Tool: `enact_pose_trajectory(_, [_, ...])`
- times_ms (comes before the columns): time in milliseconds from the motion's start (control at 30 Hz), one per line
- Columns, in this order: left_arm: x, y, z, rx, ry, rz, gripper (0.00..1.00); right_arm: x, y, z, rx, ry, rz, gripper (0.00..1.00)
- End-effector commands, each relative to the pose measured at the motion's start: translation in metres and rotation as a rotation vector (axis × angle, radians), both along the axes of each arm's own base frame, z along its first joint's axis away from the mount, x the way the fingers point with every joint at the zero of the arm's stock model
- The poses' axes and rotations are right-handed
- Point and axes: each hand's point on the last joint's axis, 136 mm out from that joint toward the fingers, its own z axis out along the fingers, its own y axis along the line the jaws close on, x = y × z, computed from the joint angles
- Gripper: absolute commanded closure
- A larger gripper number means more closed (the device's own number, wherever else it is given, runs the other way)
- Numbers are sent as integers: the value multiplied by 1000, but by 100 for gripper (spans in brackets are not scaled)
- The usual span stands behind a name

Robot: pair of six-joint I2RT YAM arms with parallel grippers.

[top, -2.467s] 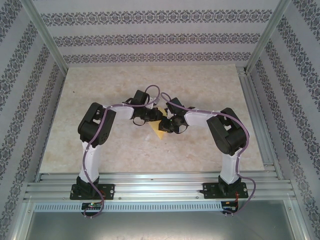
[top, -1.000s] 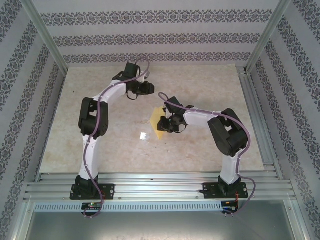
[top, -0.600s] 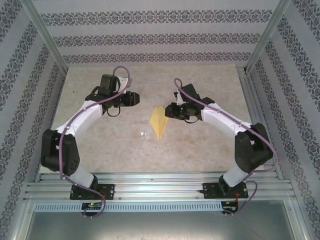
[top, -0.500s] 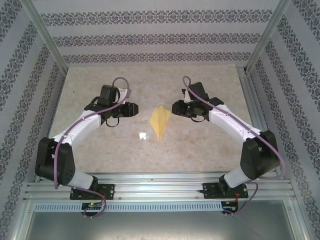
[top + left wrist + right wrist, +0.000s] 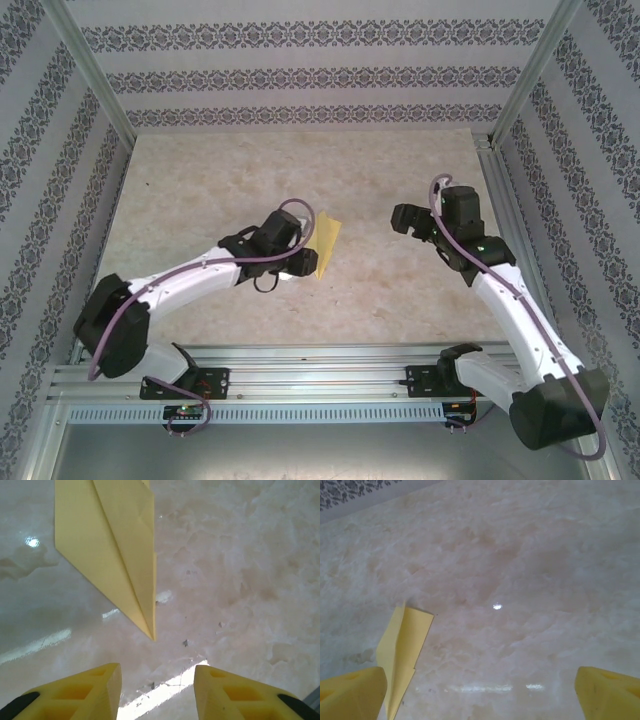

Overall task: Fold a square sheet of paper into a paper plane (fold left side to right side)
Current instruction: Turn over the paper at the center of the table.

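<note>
Over on the left, the left gripper [image 5: 303, 262] is being held low above the table [image 5: 190, 180], just beside the near end of the paper plane [image 5: 326, 240]. In the left wrist view its fingers [image 5: 102, 685] are being shown partly parted with bare tabletop between them, so nothing is being gripped. The pointed tip of the paper plane [image 5: 115, 545] is being aimed straight at that gap, a little apart from the fingertips and not touching.

In the middle, the paper plane is being seen lying flat as a narrow dart. One long edge is straight, the other slanted, and a crease is running down to the tip. Whether every layer is lying tight cannot be told.

Off to the right, the right gripper [image 5: 402, 218] is being held well apart from the paper plane [image 5: 402, 645], jaws spread wide and empty.

The left-over-right fold is being judged as not yet laid. The step in hand is being read as work for the left arm at the tip, taking hold of the nose. A low, square, light entry over that tip is being called for, since thin paper is likely to skid or buckle on this glossy top.
</note>
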Motion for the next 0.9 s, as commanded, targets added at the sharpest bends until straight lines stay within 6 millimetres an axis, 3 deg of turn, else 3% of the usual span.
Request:
enact_pose_trajectory(0, [18, -13, -7, 120, -43, 38, 56, 0, -22, 4, -11, -70, -55, 2])
enact_pose_trajectory(100, [32, -29, -23, 193, -27, 36, 53, -8, -41, -8, 21, -45, -127, 2])
enact_pose_trajectory(333, [62, -38, -55, 363, -10, 86, 54, -22, -45, -25, 62, -22, -118, 2])
enact_pose_trajectory(500, [80, -38, -68, 457, -25, 113, 66, -28, -43, -31, 72, -19, -113, 2])
enact_pose_trajectory(867, [94, -38, -83, 520, -38, 120, 91, -32, -35, -26, 119, -52, -81, 2])
